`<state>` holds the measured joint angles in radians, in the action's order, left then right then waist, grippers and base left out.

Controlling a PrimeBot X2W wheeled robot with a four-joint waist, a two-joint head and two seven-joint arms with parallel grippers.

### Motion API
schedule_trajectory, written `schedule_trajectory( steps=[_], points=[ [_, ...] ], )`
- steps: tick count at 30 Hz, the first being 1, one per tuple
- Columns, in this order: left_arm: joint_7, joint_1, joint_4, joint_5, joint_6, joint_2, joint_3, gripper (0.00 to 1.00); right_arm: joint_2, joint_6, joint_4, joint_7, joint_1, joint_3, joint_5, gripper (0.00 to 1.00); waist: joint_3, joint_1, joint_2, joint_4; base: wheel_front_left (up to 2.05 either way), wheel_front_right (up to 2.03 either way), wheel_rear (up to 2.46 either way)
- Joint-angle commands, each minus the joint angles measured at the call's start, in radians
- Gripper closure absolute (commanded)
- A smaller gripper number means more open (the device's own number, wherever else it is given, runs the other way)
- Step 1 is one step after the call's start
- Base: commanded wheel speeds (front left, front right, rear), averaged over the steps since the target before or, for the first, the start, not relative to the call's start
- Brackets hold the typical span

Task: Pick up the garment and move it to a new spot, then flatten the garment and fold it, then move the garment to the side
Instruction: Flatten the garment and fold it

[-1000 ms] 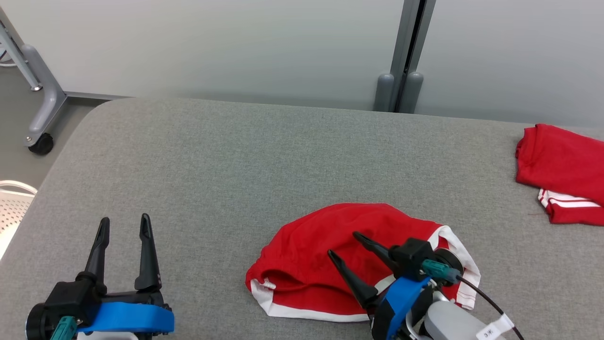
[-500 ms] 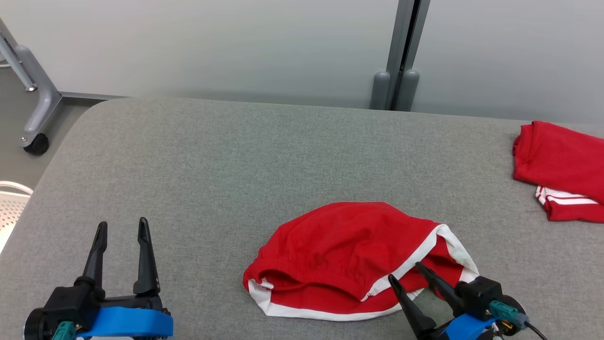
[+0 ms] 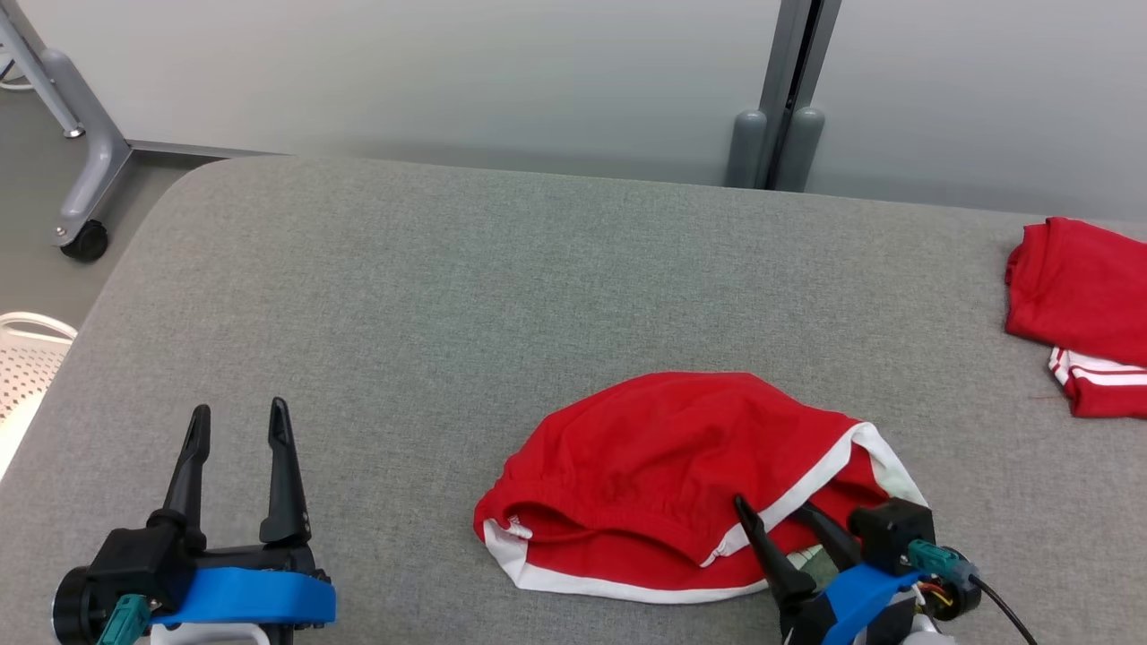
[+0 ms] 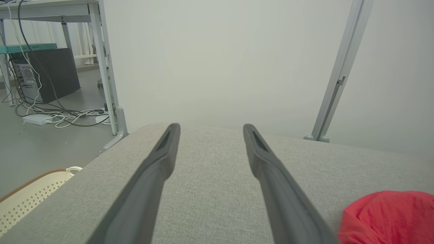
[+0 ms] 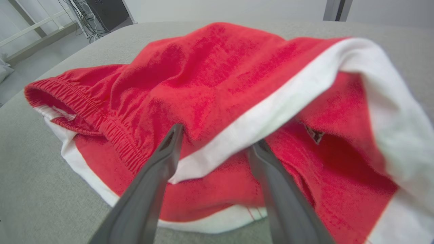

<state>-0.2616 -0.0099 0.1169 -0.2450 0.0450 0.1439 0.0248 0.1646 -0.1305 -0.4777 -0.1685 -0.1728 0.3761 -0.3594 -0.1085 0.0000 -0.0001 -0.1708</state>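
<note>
The garment point(image 3: 681, 466) is a pair of red shorts with white trim, lying crumpled on the grey padded table point(image 3: 448, 287) a little right of centre. My right gripper point(image 3: 769, 503) is open at its near right edge. In the right wrist view the right gripper point(image 5: 217, 134) has its fingers on either side of the white-trimmed hem of the garment point(image 5: 220, 74), the left one on top of the upper layer and the right one's tip under its trim. My left gripper point(image 3: 239, 409) is open and holds nothing at the near left, well clear of the cloth. In the left wrist view the left gripper point(image 4: 211, 126) points across bare table, with the garment point(image 4: 390, 217) at the lower right.
A second red cloth with white stripes point(image 3: 1080, 305) lies folded at the table's far right edge. A white perforated basket point(image 3: 22, 358) stands off the left edge. A grey frame leg with a caster point(image 3: 85, 242) and a grey post point(image 3: 780, 134) stand behind the table.
My right gripper has drawn back from over the garment's middle to its near right hem, then edged in around the white trim. The head view has shifted a little. The left gripper has stayed put.
</note>
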Motion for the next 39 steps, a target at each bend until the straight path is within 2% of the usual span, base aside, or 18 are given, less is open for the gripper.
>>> schedule_trajectory(
  steps=[1,7,13,22,26,27,28,29,30,35,39],
  points=[
    [-0.004,-0.024,0.002,0.004,0.004,-0.003,0.006,0.00,-0.003,0.000,-0.016,-0.015,-0.034,0.017,-0.013,1.00,-0.003,0.0000,0.0001,-0.008,0.00,0.00,0.00],
    [-0.004,-0.029,0.003,0.003,0.003,-0.005,0.001,0.00,-0.009,0.000,0.006,-0.046,-0.149,0.063,-0.025,1.00,-0.008,0.0000,0.0001,-0.012,0.00,0.00,0.00],
    [-0.004,-0.049,0.013,0.008,0.012,-0.018,0.018,0.00,-0.028,0.000,-0.035,0.012,-0.340,0.128,-0.041,1.00,-0.020,0.0000,0.0001,-0.036,0.00,0.00,0.00],
    [-0.004,-0.103,0.036,0.009,0.035,-0.038,0.043,0.00,-0.047,0.000,-0.309,0.038,-0.679,0.267,-0.054,1.00,-0.072,0.0000,0.0001,-0.116,0.00,0.00,0.00],
    [-0.004,-0.120,0.048,0.009,0.042,-0.046,0.042,0.00,-0.065,0.000,-0.439,0.010,-0.788,0.338,-0.070,1.00,-0.094,0.0000,0.0001,-0.134,0.00,0.00,0.00],
    [-0.004,-0.125,0.051,0.010,0.044,-0.048,0.043,0.00,-0.069,0.000,-0.472,0.005,-0.808,0.355,-0.074,0.70,-0.098,0.0000,0.0001,-0.138,0.00,0.00,0.00],
    [-0.004,-0.125,0.051,0.010,0.044,-0.048,0.043,0.00,-0.069,0.000,-0.472,0.005,-0.808,0.355,-0.074,0.70,-0.098,0.0000,0.0001,-0.138,0.00,0.00,0.00],
    [-0.004,-0.127,0.054,0.012,0.045,-0.050,0.044,0.00,-0.072,0.000,-0.501,-0.004,-0.826,0.373,-0.077,0.51,-0.101,0.0000,0.0001,-0.143,0.00,0.00,0.00],
    [-0.004,-0.128,0.057,0.013,0.048,-0.052,0.045,0.00,-0.076,0.000,-0.527,-0.011,-0.837,0.382,-0.090,0.00,-0.102,0.0000,0.0001,-0.144,0.00,0.00,0.00],
    [-0.004,-0.132,0.068,0.020,0.052,-0.056,0.034,0.00,-0.090,0.000,-0.584,-0.068,-0.830,0.425,-0.147,0.00,-0.089,0.0000,0.0001,-0.127,0.00,0.00,0.00],
    [-0.004,-0.111,0.068,0.028,0.053,-0.050,0.019,0.00,-0.063,0.000,-0.551,-0.093,-0.777,0.442,-0.183,0.00,-0.064,0.0000,0.0001,-0.090,0.00,0.00,0.00]
  ],
)
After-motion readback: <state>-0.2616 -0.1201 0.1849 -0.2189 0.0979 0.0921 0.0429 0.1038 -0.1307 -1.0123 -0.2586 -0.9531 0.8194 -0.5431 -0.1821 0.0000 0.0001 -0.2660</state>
